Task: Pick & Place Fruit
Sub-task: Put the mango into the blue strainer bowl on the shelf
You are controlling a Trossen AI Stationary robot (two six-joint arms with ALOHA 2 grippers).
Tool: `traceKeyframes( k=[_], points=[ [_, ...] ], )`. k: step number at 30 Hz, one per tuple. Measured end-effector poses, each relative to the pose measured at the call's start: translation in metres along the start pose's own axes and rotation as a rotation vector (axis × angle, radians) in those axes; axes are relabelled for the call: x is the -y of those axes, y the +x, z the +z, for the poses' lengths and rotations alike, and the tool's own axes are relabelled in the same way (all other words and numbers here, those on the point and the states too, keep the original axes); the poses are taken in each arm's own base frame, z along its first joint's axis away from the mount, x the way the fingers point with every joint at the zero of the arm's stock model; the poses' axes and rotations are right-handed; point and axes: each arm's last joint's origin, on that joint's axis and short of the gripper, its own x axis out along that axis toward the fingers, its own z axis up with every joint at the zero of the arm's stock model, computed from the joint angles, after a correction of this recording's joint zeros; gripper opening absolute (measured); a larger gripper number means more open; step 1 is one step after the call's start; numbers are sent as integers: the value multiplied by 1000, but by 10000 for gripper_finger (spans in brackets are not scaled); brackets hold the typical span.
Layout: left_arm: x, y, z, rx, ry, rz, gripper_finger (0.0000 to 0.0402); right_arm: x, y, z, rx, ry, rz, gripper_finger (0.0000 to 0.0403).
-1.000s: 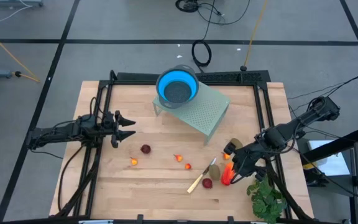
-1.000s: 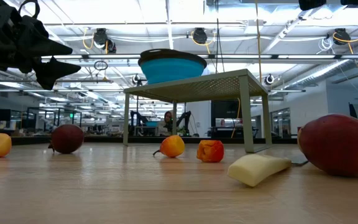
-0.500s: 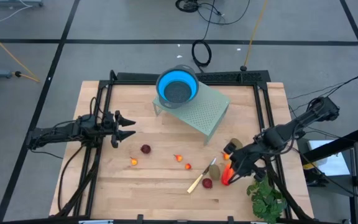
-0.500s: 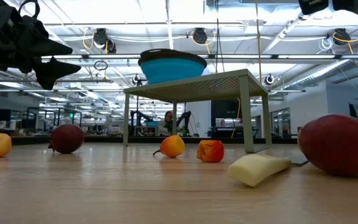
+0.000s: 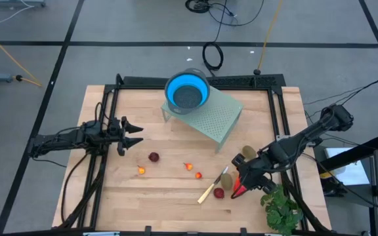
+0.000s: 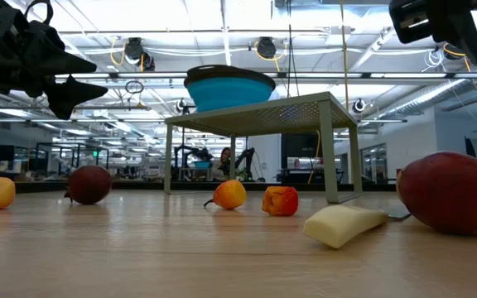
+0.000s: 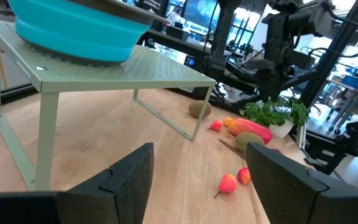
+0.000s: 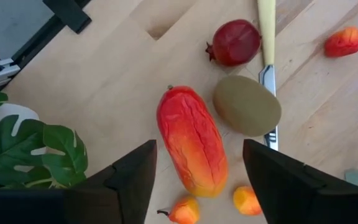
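Your right gripper (image 8: 194,180) hangs over the long red-orange fruit (image 8: 192,140) at the lower right of the tabletop (image 5: 169,196), jaws apart and straddling it — lined up for a grasp, I'd judge. The left gripper (image 5: 131,133) waits mid-left, jaws apart, holding nothing.

Pale wooden surface (image 5: 163,193), dark-framed along edges. Toward far side: pale green perforated rack (image 5: 216,119) standing on thin legs. Scattered on near half: dark red ball (image 5: 153,157) left of centre; tiny orange-red pieces (image 5: 140,170), (image 5: 188,166), (image 5: 198,175) nearby. Right of centre: pale-handled knife (image 5: 210,189) lying diagonally, brownish-green oval (image 5: 226,179) touching its blade, second dark red ball (image 5: 219,193) just beside, longer red-orange piece (image 8: 192,140) alongside. Second brownish-green oval (image 5: 248,152) farther back. Leafy green bunch (image 5: 282,211) at near right corner.
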Motion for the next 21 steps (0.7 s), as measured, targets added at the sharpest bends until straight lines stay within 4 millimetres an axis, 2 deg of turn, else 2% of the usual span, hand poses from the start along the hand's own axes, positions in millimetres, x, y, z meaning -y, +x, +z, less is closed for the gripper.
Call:
traceKeyframes(
  k=[13,21],
  points=[
    [0,0,0,0,0,0,257,1,4,0,-23,1,6,297],
    [0,0,0,0,0,0,257,1,4,0,-19,-1,5,313]
  ],
)
